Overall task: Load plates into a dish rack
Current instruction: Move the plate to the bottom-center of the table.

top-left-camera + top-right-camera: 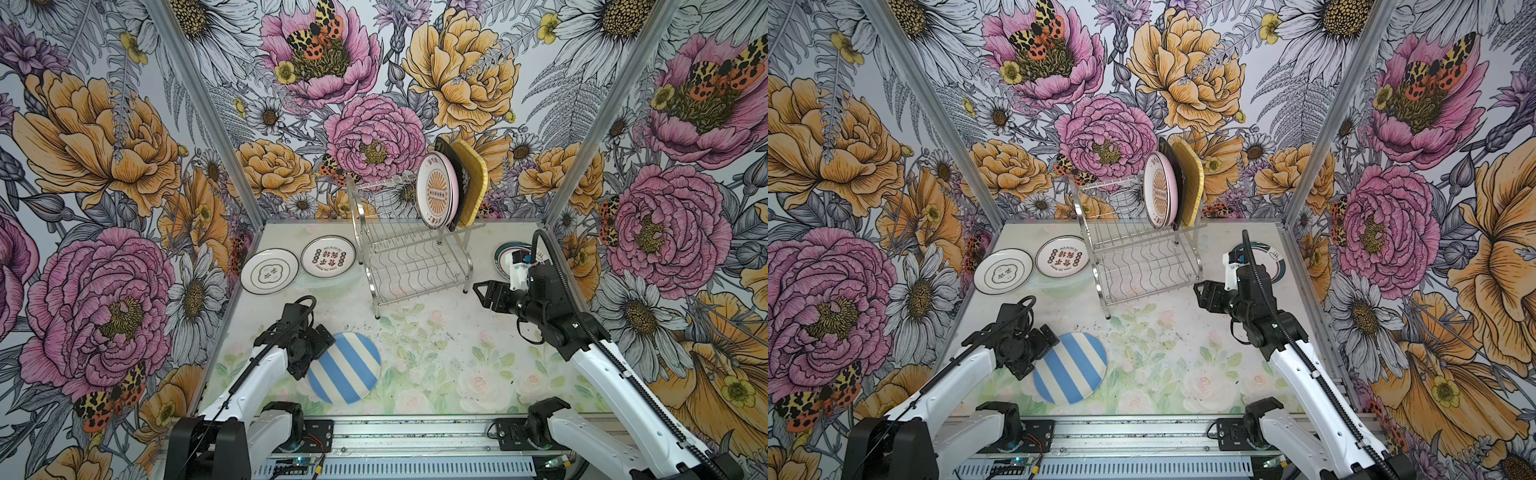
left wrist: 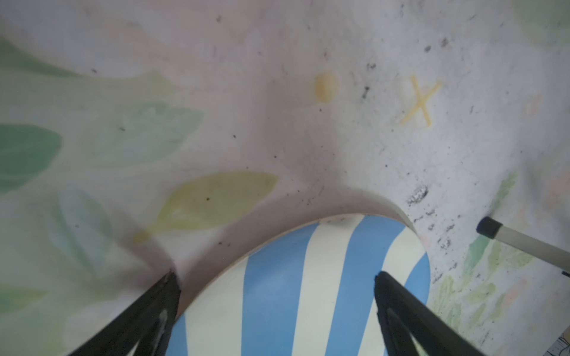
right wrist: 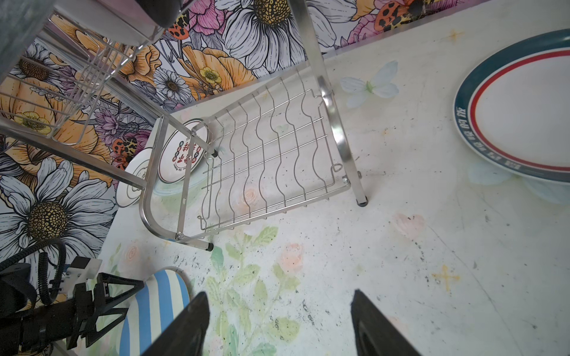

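Striped plate lies flat on the counter, front left, well apart from the rack. My left jaws are at its left edge, spread as wide as they go. In the wrist view one finger sits outside the rim and the other is over the stripes. Nothing gripped; can't tell if they touch it.

Rack stands at the back, approx. centre. Upright at the right end of its top tier are the sunburst plate, black plate and yellow plate, packed close.

Left of the rack, flat on the counter, a white plate w/ a lettered plate just beside it. Teal plate lies flat back right, partly hidden by my right arm.

Right jaws hover just right of the rack's lower tier, most of the way open, empty.
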Available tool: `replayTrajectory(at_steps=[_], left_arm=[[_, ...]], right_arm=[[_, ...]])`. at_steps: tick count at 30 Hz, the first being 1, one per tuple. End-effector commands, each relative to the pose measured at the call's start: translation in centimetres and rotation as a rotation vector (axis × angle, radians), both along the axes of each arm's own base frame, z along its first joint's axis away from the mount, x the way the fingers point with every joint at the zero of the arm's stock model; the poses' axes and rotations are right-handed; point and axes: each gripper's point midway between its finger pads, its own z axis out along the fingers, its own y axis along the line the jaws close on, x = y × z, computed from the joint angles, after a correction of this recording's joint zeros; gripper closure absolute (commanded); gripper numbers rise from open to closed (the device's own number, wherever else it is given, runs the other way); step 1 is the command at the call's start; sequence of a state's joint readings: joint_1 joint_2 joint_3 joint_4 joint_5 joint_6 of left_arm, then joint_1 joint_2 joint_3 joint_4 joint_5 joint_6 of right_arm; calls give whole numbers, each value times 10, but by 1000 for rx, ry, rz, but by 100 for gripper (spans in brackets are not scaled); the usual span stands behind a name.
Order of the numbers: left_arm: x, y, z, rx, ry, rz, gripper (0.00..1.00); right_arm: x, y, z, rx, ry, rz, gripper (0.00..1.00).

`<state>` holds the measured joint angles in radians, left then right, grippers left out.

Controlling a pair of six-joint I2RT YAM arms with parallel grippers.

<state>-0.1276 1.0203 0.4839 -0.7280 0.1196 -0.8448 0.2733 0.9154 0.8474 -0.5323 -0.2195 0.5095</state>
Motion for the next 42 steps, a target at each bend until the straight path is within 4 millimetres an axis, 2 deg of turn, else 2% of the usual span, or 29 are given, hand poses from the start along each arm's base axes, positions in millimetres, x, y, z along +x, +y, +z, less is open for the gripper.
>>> replayTrajectory(at_steps=[1,7,14,25,27,31,36,42], left_arm=[[5,-18,9,-54,-39,4,1],[8,-50,21,-104,-76,-61,1],[12,-93,21,-163,-110,-150,1],[19,-172,27,-247,-134,-350,1],[18,-180,26,-257,-129,-380,1],[14,-179,22,-234,-123,-446,1],[-1,-161,11,-132,-83,-569,2],[-18,-147,-3,-93,-70,-634,11]], right_arm=[[2,1,7,26,-24,-2,27],[1,2,7,29,-23,3,27],[0,2,7,38,-19,3,27],[-1,5,3,49,-1,14,27],[-2,6,0,50,9,18,27],[-4,11,-11,61,47,45,27],[-14,21,-36,85,128,98,27],[-36,33,-71,99,232,140,27]])
